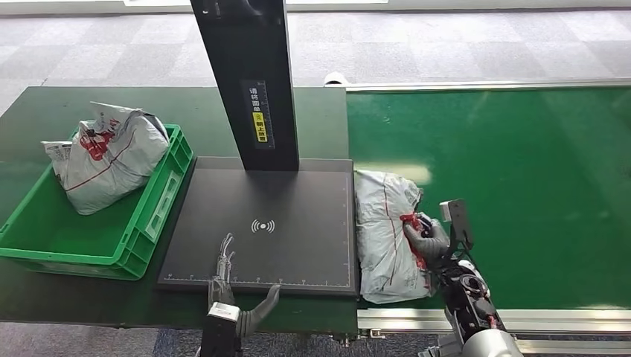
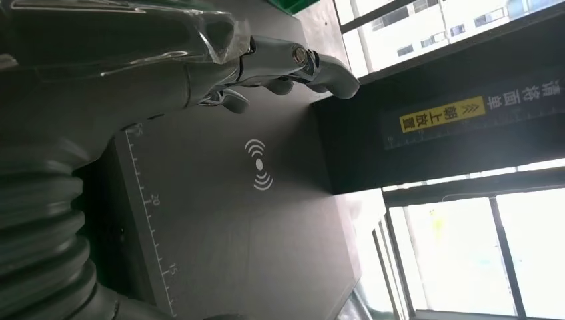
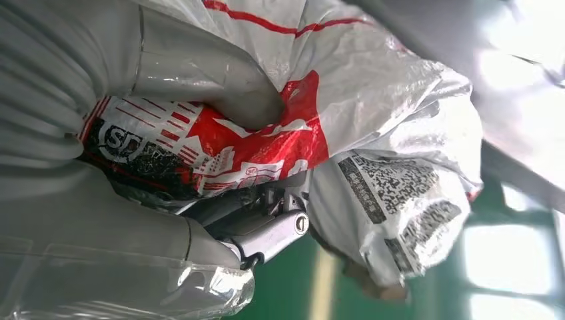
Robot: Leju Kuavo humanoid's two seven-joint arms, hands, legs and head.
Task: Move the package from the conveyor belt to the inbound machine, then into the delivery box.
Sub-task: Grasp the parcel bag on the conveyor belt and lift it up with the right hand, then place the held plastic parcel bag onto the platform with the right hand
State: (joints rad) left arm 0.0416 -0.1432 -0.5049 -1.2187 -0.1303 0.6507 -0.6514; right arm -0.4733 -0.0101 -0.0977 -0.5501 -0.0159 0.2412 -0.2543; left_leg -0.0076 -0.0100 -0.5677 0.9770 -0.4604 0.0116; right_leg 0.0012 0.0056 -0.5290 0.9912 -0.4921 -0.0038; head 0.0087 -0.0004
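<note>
Robot's left hand (image 1: 232, 286) rests open-fingered on the scanner pad's (image 1: 298, 216) near edge, while its right hand (image 1: 428, 238) grips a grey package (image 1: 383, 230) at the conveyor's (image 1: 521, 171) left end.

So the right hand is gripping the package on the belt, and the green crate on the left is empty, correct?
Not quite. The crate is not empty: the head view shows another grey bag lying in it. The rest holds: the right hand grips the package on the belt.

dark green table (image 1: 45, 111): green crate (image 1: 160, 201), black scanner pad (image 1: 298, 245) | green conveyor belt (image 1: 521, 163): grey package (image 1: 383, 223)
</note>
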